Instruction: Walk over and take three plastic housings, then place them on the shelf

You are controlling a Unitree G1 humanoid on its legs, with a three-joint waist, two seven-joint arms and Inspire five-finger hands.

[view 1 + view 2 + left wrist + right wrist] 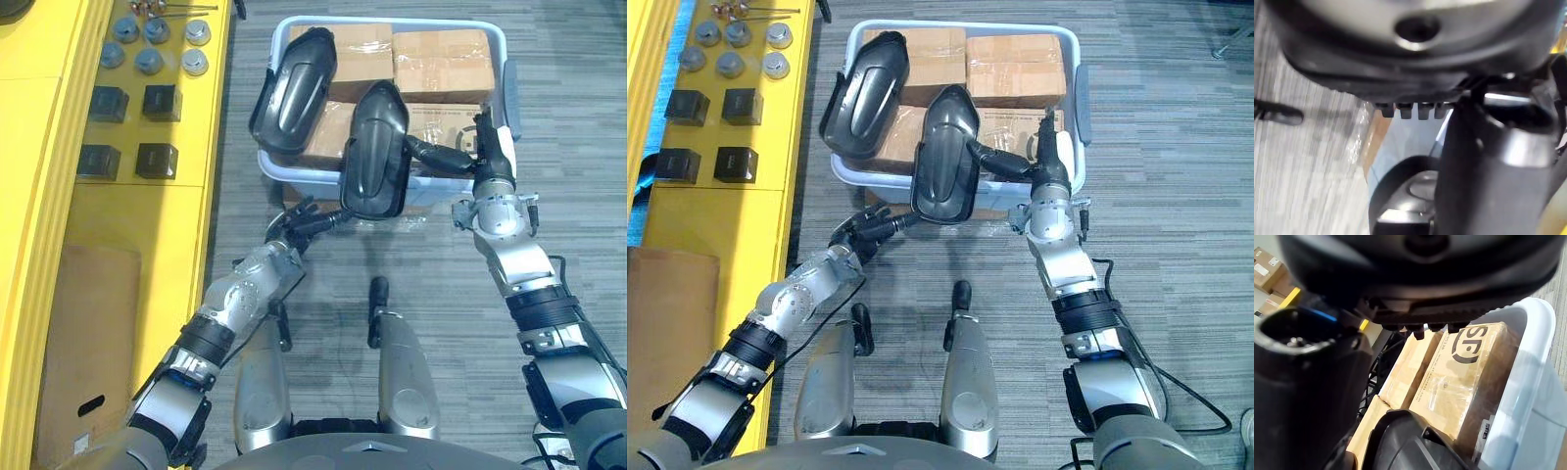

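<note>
The left hand's (pixel 294 227) fingers (pixel 328 220) are loosely spread and reach the near end of 1 black plastic housing (pixel 377 147), while the right hand's (pixel 487 164) fingers (pixel 431 152) point to the far side, thumb stretching left to its right edge. This housing lies between the 2 hands over the near rim of the pale bin (pixel 392 22), its long axis running near to far, narrower end far. A 2nd housing (pixel 294 93) leans on the bin's left wall beside cardboard boxes (pixel 443 59).
</note>
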